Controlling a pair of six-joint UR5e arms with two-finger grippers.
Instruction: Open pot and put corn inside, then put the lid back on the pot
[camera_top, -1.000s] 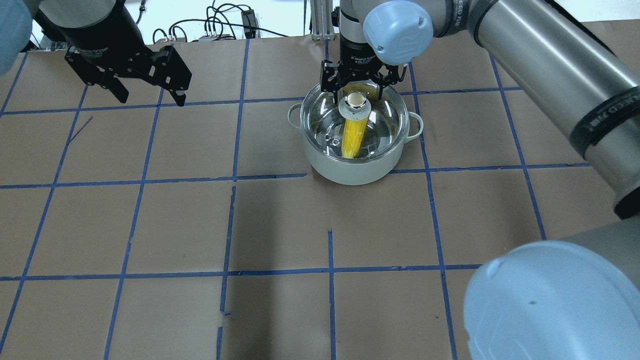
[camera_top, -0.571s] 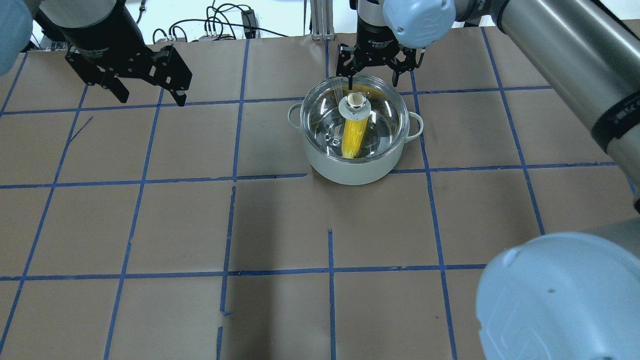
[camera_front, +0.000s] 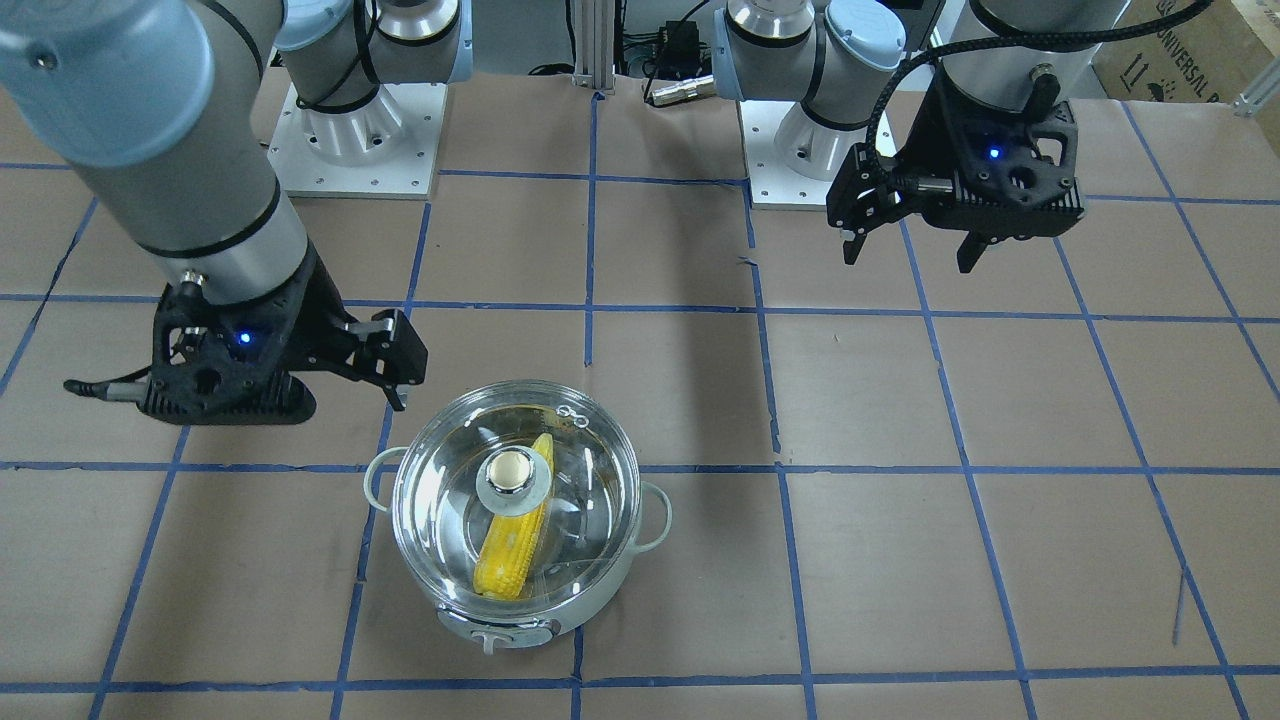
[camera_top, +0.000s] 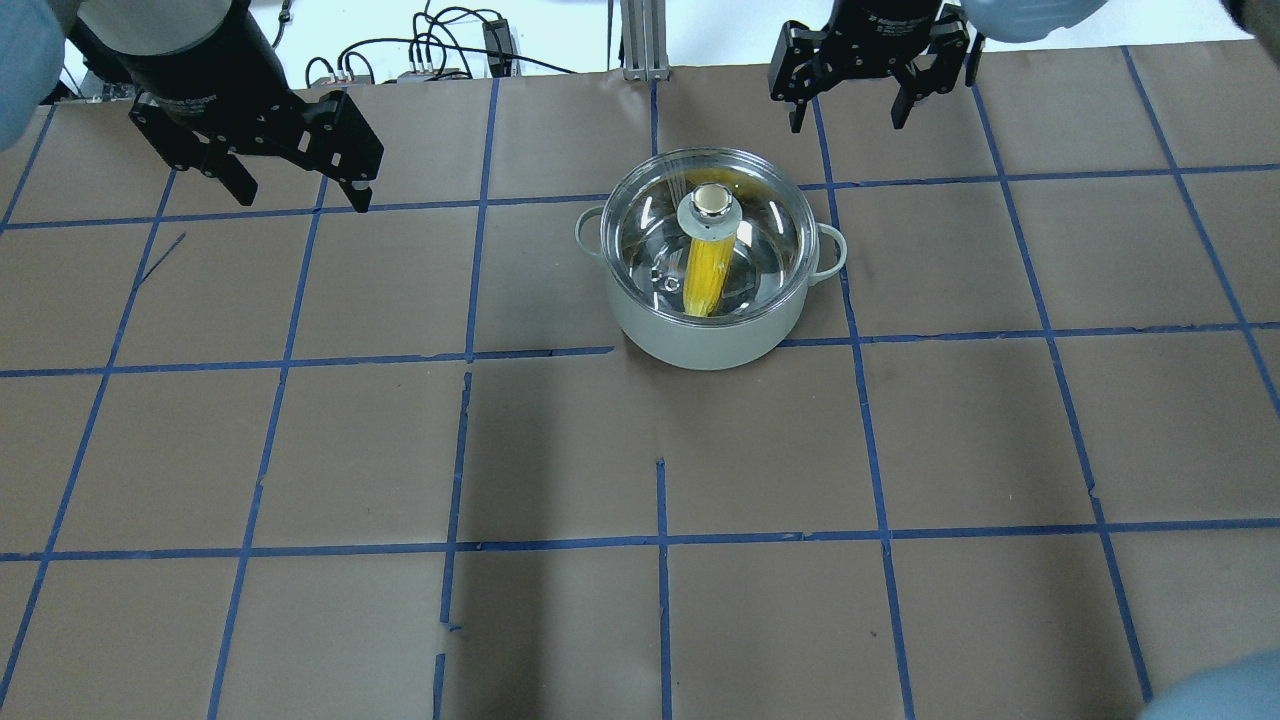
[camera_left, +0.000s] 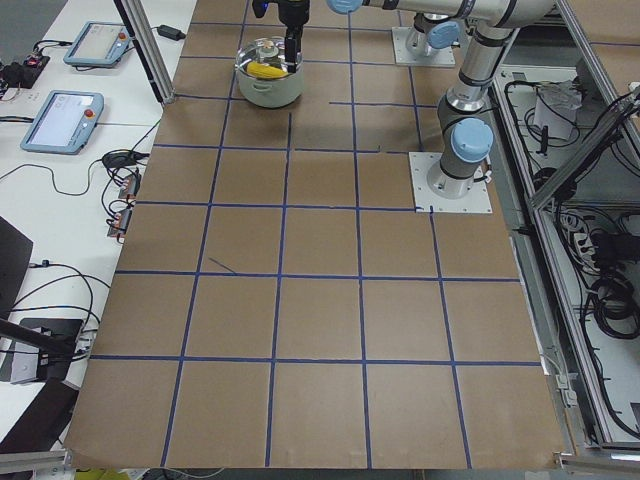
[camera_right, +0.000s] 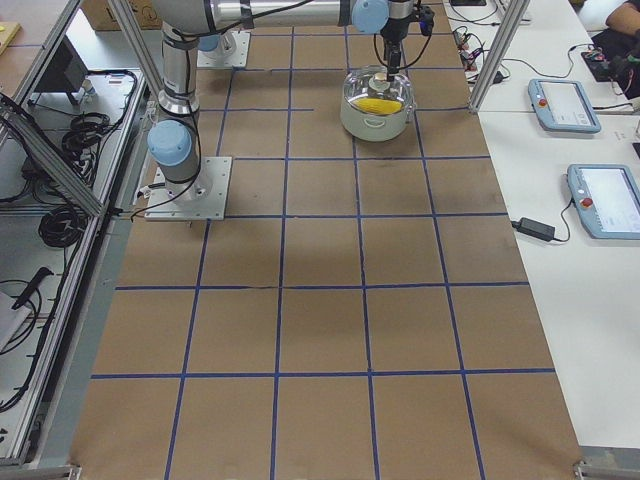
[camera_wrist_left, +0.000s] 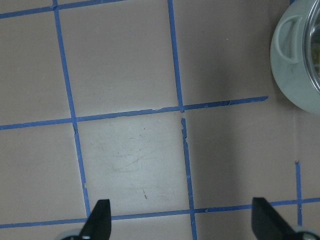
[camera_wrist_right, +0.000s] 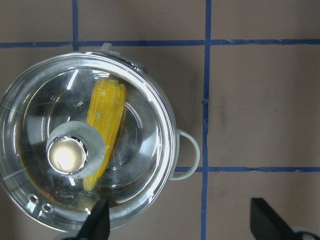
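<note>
The pot (camera_top: 700, 345) stands on the table beyond the centre, its pale wall showing under the rim. The clear glass lid (camera_top: 765, 235) sits on it, with its knob (camera_top: 710, 200) at the centre. The yellow corn (camera_top: 705, 280) lies inside, seen through the glass. My right gripper (camera_top: 848, 118) is open and empty, up and behind the pot to the right. In the right wrist view its open gripper (camera_wrist_right: 182, 222) hangs beside the lid (camera_wrist_right: 145, 145) and corn (camera_wrist_right: 106, 117). My left gripper (camera_top: 303, 195) is open and empty, far left of the pot.
Cables (camera_top: 430, 50) and an aluminium post (camera_top: 640, 40) lie at the table's far edge. The arm bases (camera_front: 350, 140) stand on the robot's side. Tablets (camera_right: 565, 105) rest on the side bench. The left wrist view shows the pot's handle (camera_wrist_left: 292, 37) at its upper right.
My right gripper, open around the lid's knob a second ago, has risen and drawn back to the right, away from the pot. The lid stays on the pot. The left arm has not moved.
</note>
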